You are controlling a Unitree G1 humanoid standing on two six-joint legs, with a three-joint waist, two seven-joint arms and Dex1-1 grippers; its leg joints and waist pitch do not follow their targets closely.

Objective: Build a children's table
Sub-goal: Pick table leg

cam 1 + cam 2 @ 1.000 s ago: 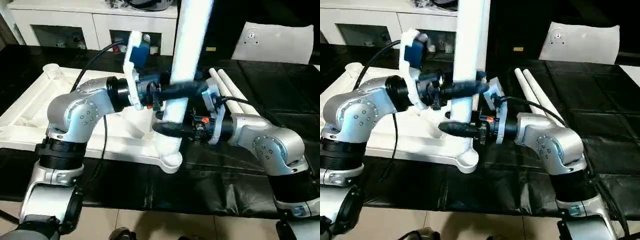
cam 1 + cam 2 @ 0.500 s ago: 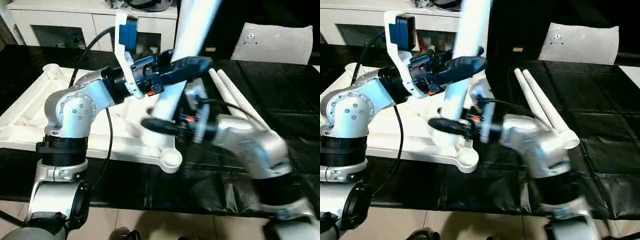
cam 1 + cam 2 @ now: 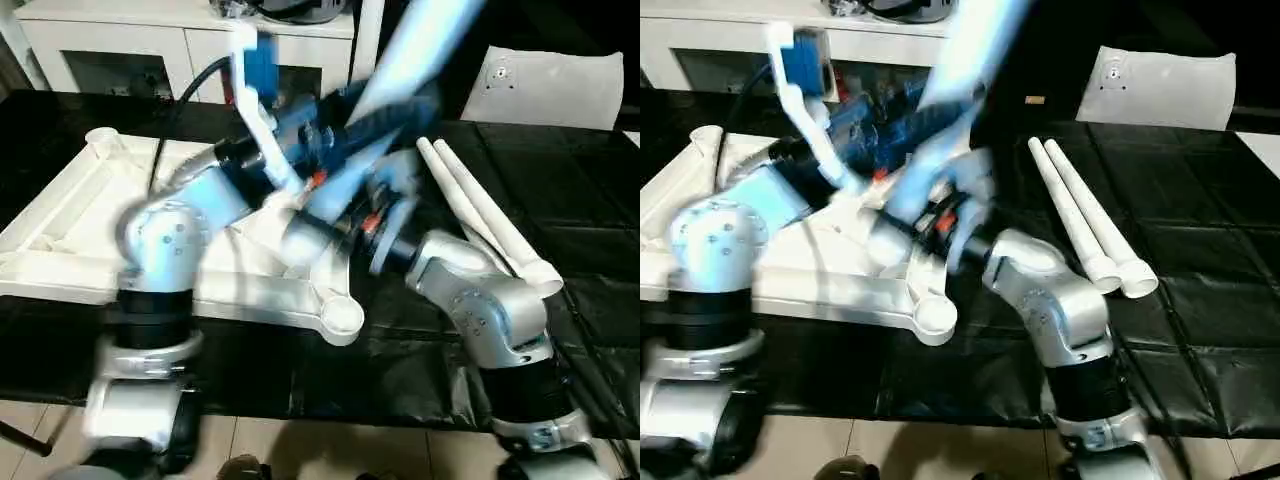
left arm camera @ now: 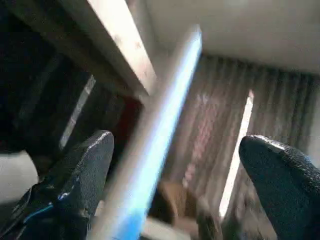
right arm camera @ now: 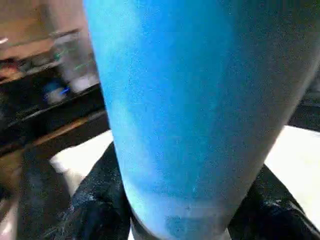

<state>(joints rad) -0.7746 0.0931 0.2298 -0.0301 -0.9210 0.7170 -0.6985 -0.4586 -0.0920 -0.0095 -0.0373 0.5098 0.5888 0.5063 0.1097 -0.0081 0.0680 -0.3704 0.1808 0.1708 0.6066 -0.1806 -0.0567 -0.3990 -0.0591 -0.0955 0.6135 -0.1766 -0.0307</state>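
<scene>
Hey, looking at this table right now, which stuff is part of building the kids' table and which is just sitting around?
Part of the job:
- table top, underside up
- leg held by the right gripper
- two spare legs on the black cover

Just lying about:
- white cabinet
- flat white sheet

A second ago the leg stood upright with its foot in the near corner socket of the table top. Now it leans steeply toward the robot's right, its lower end lifted clear of the socket. Both end effectors have swung with it: the left end effector higher, the right end effector nearer the foot.
</scene>
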